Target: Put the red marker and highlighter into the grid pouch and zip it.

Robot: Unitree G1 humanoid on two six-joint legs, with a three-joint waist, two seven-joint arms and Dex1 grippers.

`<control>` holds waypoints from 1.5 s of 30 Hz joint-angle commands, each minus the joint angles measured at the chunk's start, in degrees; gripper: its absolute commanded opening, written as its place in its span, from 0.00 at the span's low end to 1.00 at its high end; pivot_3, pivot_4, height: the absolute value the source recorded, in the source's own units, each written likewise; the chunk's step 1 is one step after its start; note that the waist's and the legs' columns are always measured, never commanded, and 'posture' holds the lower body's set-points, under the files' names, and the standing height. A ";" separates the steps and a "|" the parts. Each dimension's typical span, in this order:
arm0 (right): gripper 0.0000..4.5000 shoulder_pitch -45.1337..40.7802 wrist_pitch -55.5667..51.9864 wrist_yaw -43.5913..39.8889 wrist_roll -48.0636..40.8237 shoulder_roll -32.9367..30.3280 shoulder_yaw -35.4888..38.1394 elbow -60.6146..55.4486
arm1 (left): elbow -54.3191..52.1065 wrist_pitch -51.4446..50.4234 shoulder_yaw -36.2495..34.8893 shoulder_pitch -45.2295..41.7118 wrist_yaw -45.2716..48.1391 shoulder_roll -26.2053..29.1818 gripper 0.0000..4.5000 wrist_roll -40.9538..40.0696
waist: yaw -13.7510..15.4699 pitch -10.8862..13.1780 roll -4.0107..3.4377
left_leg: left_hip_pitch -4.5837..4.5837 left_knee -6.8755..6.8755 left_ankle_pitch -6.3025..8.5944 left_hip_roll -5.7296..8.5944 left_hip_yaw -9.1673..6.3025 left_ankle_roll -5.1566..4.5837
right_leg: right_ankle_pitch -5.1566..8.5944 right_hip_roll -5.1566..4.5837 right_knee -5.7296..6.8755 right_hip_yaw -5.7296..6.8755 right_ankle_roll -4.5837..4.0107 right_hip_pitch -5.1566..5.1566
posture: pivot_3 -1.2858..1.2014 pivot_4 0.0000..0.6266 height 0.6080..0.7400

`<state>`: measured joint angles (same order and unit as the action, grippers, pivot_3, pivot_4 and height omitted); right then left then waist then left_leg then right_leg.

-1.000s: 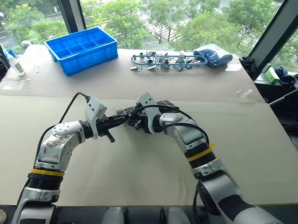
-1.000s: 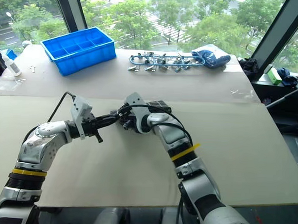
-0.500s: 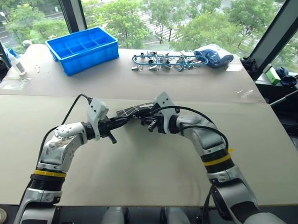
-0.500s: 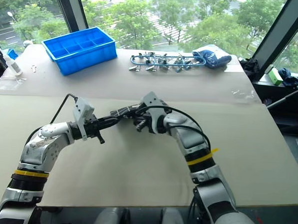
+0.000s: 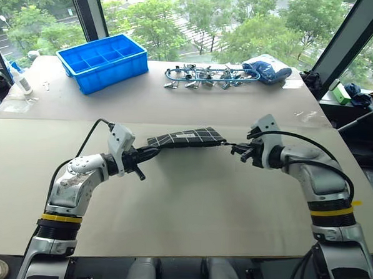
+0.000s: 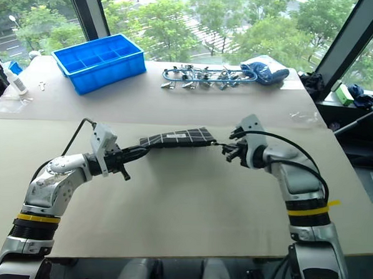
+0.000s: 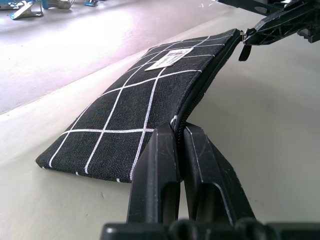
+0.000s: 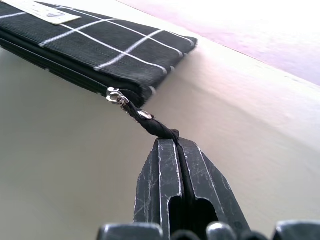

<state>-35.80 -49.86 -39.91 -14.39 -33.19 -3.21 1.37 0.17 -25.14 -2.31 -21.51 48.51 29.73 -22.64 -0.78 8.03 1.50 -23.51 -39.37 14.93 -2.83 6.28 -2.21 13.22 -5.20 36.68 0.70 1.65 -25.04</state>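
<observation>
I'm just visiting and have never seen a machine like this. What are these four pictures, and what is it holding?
It is a humanoid robot with two arms, each ending in a two-fingered gripper. Two pictures come from its head, looking down at the table; the two close-ups come from a camera on each wrist. The left gripper is shut on one end of the grid pouch, a flat black fabric case. The right gripper is shut on the pouch's zipper-pull strap at the other end. Farther back lie a blue bin, some metal clips and a blue bag.
</observation>
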 commanded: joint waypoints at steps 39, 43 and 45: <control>0.62 19.75 6.50 -20.81 -19.35 -19.39 17.71 -13.63 | -5.38 2.91 -5.99 6.13 8.43 4.23 1.00 -10.22 | 1.35 0.03 0.04 | 0.11 -0.02 0.09 0.00 -0.21 -0.15 | -0.02 -0.05 -0.14 -0.03 0.06 0.16 | 0.52 0.24 1.00; 0.62 19.64 9.45 -20.91 -17.35 -19.79 16.48 -11.09 | -10.48 -8.86 -12.66 9.47 3.52 5.52 1.00 -19.37 | 1.27 0.03 0.04 | 0.16 -0.04 0.10 0.00 -0.40 -0.18 | -0.02 -0.04 -0.13 -0.06 0.08 0.20 | 0.52 0.24 1.00; 0.62 19.72 11.16 -20.74 -16.02 -19.73 15.93 -9.71 | -11.83 -13.38 -15.64 12.14 0.57 6.44 1.00 -21.64 | 1.08 0.03 0.04 | 0.23 -0.03 0.11 0.00 -0.42 -0.18 | -0.02 -0.03 -0.14 -0.06 0.08 0.26 | 0.52 0.24 1.00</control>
<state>-15.76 -41.48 -60.66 -31.67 -52.14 12.20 -8.89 -9.53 -33.92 -14.56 -11.48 51.94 35.05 -41.12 0.31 8.06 1.54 -23.22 -39.40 15.04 -2.83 5.86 -2.40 13.20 -5.22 36.54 0.61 1.74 -24.75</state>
